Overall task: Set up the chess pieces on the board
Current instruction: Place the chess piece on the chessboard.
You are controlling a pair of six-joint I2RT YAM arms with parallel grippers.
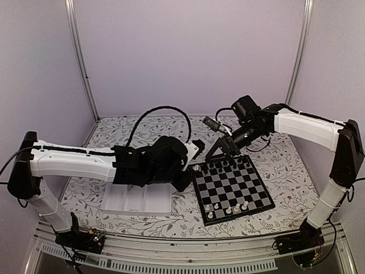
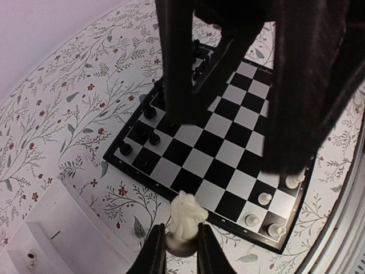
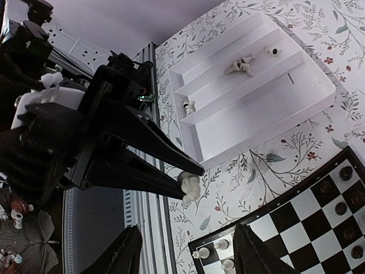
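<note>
My left gripper (image 2: 179, 231) is shut on a cream-white knight (image 2: 185, 220), held upright well above the tablecloth off the board's (image 2: 219, 145) edge. The same knight (image 3: 189, 185) shows between the left fingers in the right wrist view. Several black chess pieces (image 1: 225, 165) stand along the board's (image 1: 231, 185) far rows. A few white pieces (image 1: 228, 208) stand near its front edge. My right gripper (image 1: 219, 149) hovers over the board's far left corner. It (image 3: 187, 228) is open, with nothing between its fingers.
A white compartment tray (image 1: 137, 202) lies left of the board under the left arm. Its (image 3: 256, 142) slots hold a few loose pieces (image 3: 239, 65). A black cable (image 1: 162, 111) loops over the floral tablecloth behind the left arm. Walls close in the back and sides.
</note>
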